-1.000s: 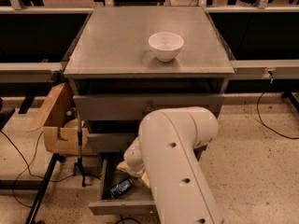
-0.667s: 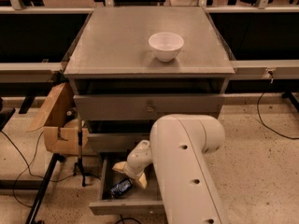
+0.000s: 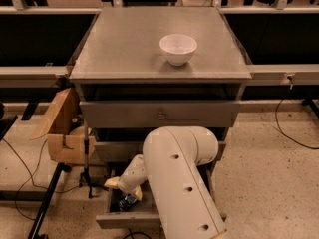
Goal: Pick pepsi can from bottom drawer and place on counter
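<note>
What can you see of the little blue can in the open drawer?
The pepsi can is small, dark blue with pale markings. It sits in the open bottom drawer, near its left side as pictured. The gripper hangs right over it and hides part of it, so I cannot tell whether they touch or whether the can stands or lies.

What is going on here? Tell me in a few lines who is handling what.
The robot's arm reaches down toward the open bottom drawer. Its gripper is still above the drawer, right over the pepsi can, which lies on the drawer floor and has not yet been lifted. Whether the two touch cannot be told. A white bowl stands on the counter above.
</note>
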`<state>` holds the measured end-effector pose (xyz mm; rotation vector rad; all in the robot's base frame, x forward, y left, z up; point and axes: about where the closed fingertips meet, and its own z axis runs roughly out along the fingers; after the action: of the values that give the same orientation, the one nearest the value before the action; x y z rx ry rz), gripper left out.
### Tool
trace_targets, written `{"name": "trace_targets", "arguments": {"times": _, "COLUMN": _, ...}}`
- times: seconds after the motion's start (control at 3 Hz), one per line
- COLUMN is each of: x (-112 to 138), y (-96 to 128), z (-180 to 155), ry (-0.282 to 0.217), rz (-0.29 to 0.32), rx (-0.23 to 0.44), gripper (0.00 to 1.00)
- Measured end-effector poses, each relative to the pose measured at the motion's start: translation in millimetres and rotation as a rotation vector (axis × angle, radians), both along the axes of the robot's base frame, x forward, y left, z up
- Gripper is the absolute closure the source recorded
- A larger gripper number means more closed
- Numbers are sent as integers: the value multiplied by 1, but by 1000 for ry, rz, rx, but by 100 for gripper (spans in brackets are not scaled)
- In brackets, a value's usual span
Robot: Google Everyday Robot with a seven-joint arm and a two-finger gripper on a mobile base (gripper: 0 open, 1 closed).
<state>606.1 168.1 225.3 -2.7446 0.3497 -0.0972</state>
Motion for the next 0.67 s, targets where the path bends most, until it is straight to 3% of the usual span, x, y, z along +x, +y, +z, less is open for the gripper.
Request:
{"name": "trace_targets", "arguments": {"times": 0.33, "x": 3, "y": 12, "z": -29, "ry": 18, "rz": 4, "rx": -44, "gripper": 0}}
{"name": "trace_targets", "arguments": {"times": 0.67, "x": 7, "y": 0, "z": -61, "ry": 67, "rz": -71, "rx": -43, "gripper": 2}}
